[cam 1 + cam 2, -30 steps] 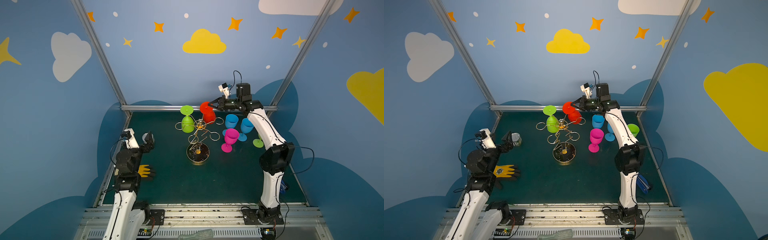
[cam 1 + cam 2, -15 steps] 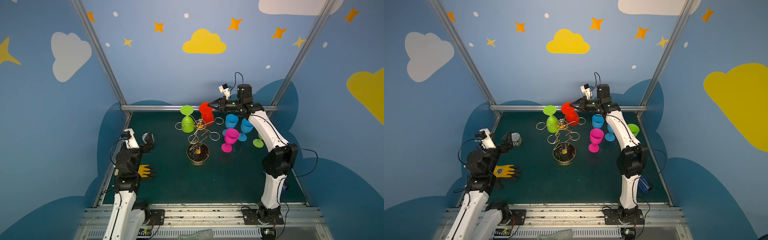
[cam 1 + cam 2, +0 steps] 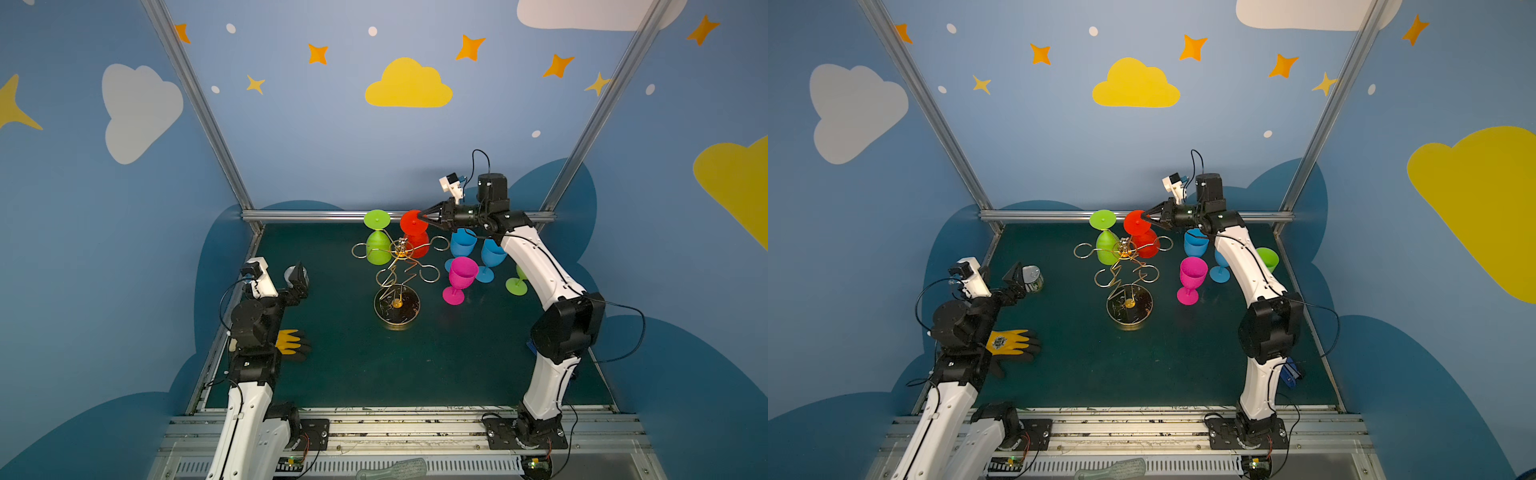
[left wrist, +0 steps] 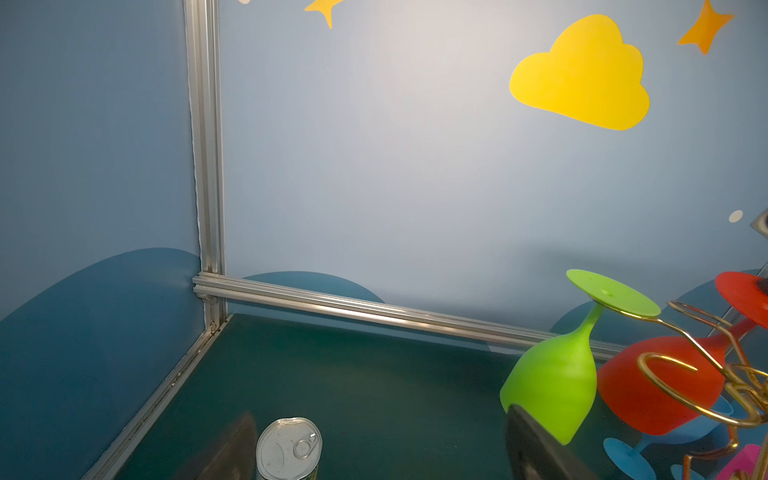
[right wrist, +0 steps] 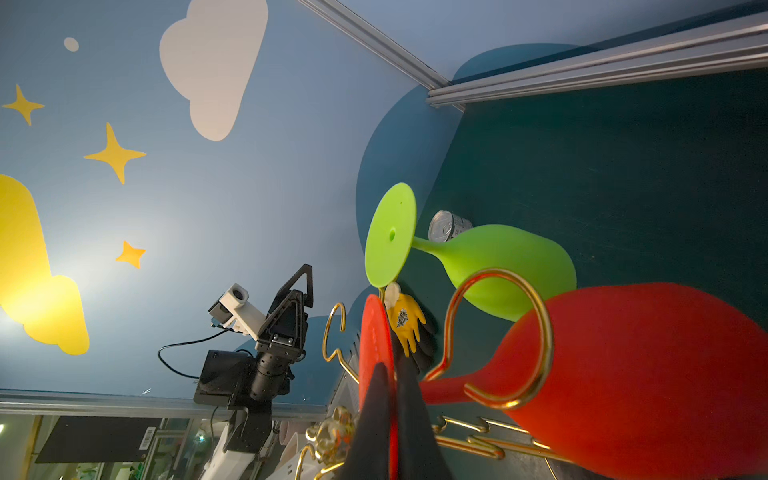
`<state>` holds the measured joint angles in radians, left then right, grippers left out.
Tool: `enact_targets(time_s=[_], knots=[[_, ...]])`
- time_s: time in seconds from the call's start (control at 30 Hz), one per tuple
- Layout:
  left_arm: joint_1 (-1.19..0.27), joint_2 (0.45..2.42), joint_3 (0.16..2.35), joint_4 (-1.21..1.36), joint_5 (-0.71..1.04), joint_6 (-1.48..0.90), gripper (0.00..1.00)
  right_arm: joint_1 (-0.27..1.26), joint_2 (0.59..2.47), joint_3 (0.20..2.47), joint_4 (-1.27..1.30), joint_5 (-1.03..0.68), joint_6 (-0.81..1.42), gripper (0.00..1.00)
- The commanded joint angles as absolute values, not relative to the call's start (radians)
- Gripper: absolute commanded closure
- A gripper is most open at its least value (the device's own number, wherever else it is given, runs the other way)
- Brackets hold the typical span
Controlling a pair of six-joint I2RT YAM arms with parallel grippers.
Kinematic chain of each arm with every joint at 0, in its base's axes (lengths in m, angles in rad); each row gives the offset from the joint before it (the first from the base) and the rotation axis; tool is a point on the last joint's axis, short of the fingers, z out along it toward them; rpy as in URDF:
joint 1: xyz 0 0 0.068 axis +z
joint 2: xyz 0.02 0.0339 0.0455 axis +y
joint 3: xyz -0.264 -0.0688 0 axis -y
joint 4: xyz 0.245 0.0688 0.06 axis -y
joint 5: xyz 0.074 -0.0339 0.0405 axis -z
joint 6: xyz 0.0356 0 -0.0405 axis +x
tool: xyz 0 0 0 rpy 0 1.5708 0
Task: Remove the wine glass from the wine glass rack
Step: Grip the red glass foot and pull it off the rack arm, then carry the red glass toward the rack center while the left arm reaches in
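The gold wire wine glass rack point(image 3: 397, 270) stands mid-table on its round dark base point(image 3: 397, 307). Two glasses hang upside down from its far arms. One is a red wine glass point(image 3: 417, 245) and the other a green wine glass point(image 3: 377, 247). My right gripper point(image 3: 424, 216) is shut on the rim of the red glass's foot, and in the right wrist view its black fingers point(image 5: 409, 399) pinch that red disc. The red stem lies inside a gold loop point(image 5: 542, 332). My left gripper point(image 3: 297, 276) hangs open at the left by a tin can point(image 4: 289, 449), holding nothing.
A pink glass point(image 3: 459, 278), two blue glasses point(image 3: 462, 243) and a green one point(image 3: 516, 284) stand upright right of the rack, under my right arm. A yellow and black glove point(image 3: 291, 343) lies by my left arm. The back wall rail point(image 3: 316, 215) runs just behind the rack.
My right arm's elbow has shifted toward the front right while the gripper stays shut on the red glass's foot. The red glass has barely moved. The left arm is still.
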<state>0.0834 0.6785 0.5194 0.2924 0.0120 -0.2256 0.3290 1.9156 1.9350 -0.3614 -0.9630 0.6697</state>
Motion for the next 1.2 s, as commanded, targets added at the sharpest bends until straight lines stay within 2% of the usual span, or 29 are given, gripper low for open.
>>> enact_targets(time_s=[0.0, 0.53, 0.9, 1.07, 1.17], knots=[[0.088, 0.665, 0.514, 0.300, 0.018, -0.226, 0.08, 0.331, 1.881, 1.930, -0.342, -0.980, 0.667, 1.00], [0.087, 0.659, 0.514, 0.299, 0.013, -0.224, 0.08, 0.312, 1.834, 1.855, -0.336, -0.966, 0.687, 1.00], [0.089, 0.653, 0.515, 0.300, 0.013, -0.234, 0.08, 0.229, 1.760, 1.756, -0.269, -0.940, 0.717, 1.00], [0.088, 0.649, 0.528, 0.307, 0.053, -0.264, 0.08, 0.170, 1.736, 1.753, -0.221, -0.940, 0.756, 1.00], [0.088, 0.648, 0.598, 0.246, 0.154, -0.314, 0.09, 0.148, 1.700, 1.780, -0.248, -0.919, 0.726, 1.00]])
